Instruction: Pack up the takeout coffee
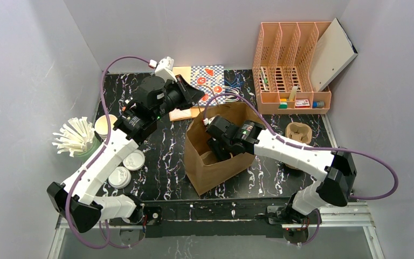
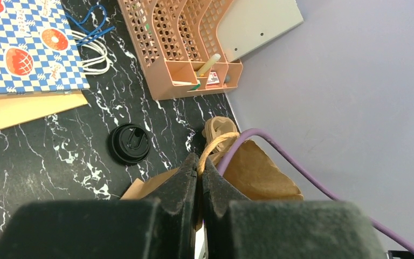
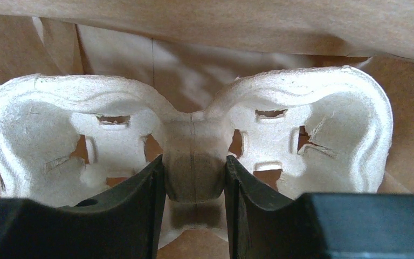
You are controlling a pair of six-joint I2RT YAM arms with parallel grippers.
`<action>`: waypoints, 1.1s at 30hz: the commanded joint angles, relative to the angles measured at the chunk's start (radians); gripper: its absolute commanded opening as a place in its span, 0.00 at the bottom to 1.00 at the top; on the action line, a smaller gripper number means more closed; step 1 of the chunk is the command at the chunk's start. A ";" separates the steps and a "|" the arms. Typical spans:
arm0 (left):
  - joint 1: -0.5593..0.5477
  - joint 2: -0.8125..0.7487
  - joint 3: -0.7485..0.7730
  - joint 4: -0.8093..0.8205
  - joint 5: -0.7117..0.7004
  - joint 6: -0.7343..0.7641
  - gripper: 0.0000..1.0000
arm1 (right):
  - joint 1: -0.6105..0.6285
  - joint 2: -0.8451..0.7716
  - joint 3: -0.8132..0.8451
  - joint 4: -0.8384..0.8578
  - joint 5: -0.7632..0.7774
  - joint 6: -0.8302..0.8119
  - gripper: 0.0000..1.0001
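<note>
Two takeout coffee cups with white sip lids (image 1: pixel 135 159) (image 1: pixel 119 177) stand at the left of the table, beside my left arm. The brown paper bag (image 1: pixel 215 162) stands open in the middle. My left gripper (image 1: pixel 198 98) (image 2: pixel 200 162) is shut on the bag's twisted paper handle (image 2: pixel 221 141) at the far rim. My right gripper (image 1: pixel 216 147) (image 3: pixel 194 162) reaches down inside the bag, shut on the centre bridge of a pale pulp cup carrier (image 3: pixel 302 108), which has two empty cup wells.
A stack of lidless cream cups (image 1: pixel 106 125) and a green holder of white stirrers (image 1: pixel 78 137) stand at the far left. A loose black lid (image 2: pixel 130 143), a checked paper bag (image 1: pixel 209 78), a peach desk organiser (image 1: pixel 291 65) and a brown pulp carrier (image 1: pixel 297 132) lie behind and right.
</note>
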 commanded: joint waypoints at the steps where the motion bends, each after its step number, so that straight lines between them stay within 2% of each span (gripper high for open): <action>1: 0.000 -0.023 0.053 0.050 0.032 0.057 0.02 | -0.003 0.017 -0.017 -0.025 -0.030 0.002 0.08; 11: 0.000 -0.059 0.019 0.048 0.089 0.093 0.01 | -0.020 0.060 -0.034 -0.010 -0.082 0.007 0.09; 23: 0.000 -0.097 0.000 0.024 0.089 0.163 0.01 | -0.036 0.119 -0.041 -0.008 -0.128 -0.006 0.09; 33: 0.000 -0.134 -0.076 0.019 0.126 0.197 0.00 | -0.036 0.164 -0.084 0.011 -0.178 -0.008 0.09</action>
